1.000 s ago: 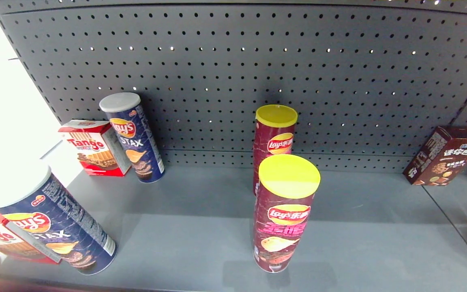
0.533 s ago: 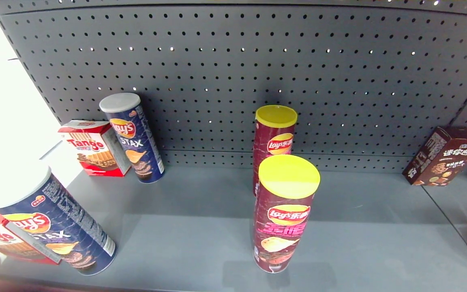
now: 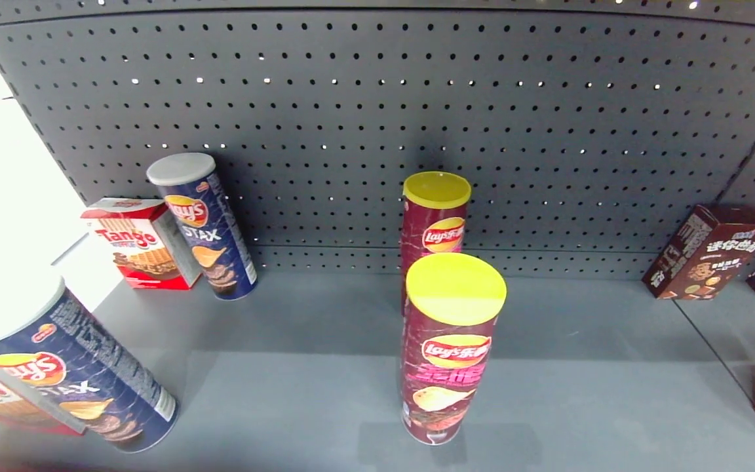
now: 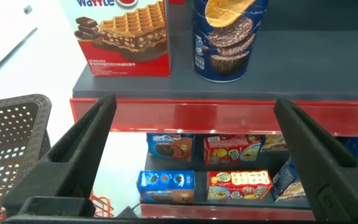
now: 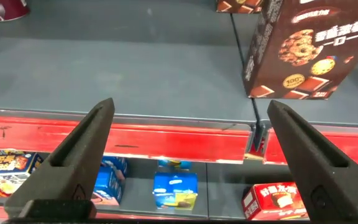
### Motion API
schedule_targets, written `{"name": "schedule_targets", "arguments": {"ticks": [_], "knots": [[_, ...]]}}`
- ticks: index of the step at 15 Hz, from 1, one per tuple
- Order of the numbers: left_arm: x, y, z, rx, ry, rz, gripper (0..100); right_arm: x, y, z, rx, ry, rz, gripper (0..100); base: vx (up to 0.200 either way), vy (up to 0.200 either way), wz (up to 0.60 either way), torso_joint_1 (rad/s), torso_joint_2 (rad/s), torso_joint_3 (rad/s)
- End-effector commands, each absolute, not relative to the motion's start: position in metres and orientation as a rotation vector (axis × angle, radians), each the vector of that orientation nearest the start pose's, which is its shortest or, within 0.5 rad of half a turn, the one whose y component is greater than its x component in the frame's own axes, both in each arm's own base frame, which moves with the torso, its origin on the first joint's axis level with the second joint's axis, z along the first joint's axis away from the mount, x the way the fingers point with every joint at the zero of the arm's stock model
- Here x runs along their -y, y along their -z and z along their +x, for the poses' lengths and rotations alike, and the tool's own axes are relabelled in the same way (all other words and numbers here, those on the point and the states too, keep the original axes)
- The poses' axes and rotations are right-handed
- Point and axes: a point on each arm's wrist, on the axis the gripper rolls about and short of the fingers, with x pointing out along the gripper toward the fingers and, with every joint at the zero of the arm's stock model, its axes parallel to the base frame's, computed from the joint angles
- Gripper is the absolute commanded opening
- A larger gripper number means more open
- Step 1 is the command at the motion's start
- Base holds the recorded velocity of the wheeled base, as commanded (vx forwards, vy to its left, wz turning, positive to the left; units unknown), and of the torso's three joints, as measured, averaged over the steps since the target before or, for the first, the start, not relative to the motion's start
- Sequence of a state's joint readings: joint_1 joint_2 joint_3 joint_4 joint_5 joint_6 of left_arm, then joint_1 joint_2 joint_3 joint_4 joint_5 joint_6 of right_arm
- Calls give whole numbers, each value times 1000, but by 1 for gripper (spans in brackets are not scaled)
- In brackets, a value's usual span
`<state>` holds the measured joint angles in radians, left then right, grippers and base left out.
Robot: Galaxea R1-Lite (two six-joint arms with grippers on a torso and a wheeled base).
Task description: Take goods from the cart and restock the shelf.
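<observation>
left gripper (image 4: 194, 106): jaws wide, empty, level with shelf (image 4: 316, 62) front edge | right gripper (image 5: 191, 104): jaws wide, empty, same pose

The shelf (image 3: 299, 367) is showing plain grey, with a glossy red strip (image 4: 185, 115) running along its front edge. The back panel (image 3: 377, 118) is showing dark grey, dotted with rows of small holes. At mid-shelf the front can (image 3: 451, 354) and the back can (image 3: 434, 219) are wearing maroon with yellow lids. Toward the left edge the corner can (image 3: 79, 377) and the rear can (image 3: 204, 226) are wearing navy with grey lids. The wafer box (image 3: 134, 242) is showing red and white, and the right-edge box (image 3: 705, 252) dark brown.
</observation>
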<state>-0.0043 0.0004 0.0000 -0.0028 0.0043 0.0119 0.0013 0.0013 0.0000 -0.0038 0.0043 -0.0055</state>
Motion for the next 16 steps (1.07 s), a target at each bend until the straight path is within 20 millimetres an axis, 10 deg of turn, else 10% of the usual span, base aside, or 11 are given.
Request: {"name": "schedule_targets", "arguments": {"ticks": [1, 16], "knots": [[0, -76, -23, 3, -5, 11, 100, 0, -76, -23, 2, -6, -6, 100, 0, 0, 0, 0, 0, 0], [0, -76, -23, 5, -5, 11, 100, 0, -76, -23, 2, -6, -6, 100, -27, 0, 0, 1, 0, 1]]}}
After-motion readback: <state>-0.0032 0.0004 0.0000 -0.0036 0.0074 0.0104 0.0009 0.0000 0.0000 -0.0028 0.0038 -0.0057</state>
